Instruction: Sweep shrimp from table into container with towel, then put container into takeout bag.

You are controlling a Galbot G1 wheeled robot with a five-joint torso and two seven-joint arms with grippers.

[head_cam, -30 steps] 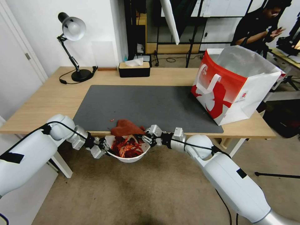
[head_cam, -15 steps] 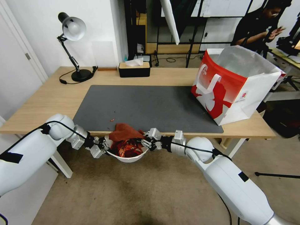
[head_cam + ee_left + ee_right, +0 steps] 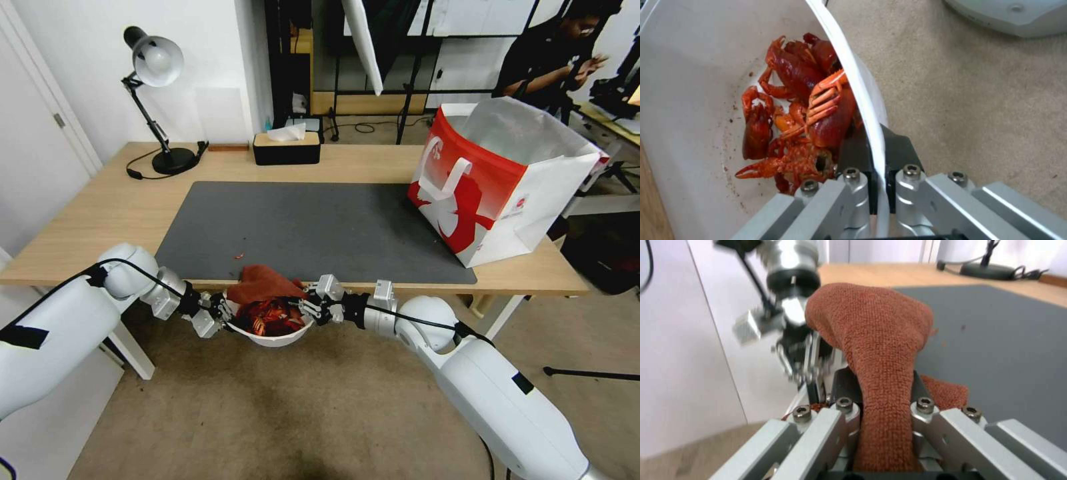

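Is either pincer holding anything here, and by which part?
Left pincer is shut on the container rim, off the table edge. Right pincer is shut on a bunched fold of the towel.

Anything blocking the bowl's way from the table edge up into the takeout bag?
The right gripper with its towel stands between the container, held by the left gripper below the table edge, and the takeout bag. The towel in the right gripper drapes over its rim.

Both pincers, left (image 3: 223, 319) and right (image 3: 301, 308), clamped (arms low, converging).
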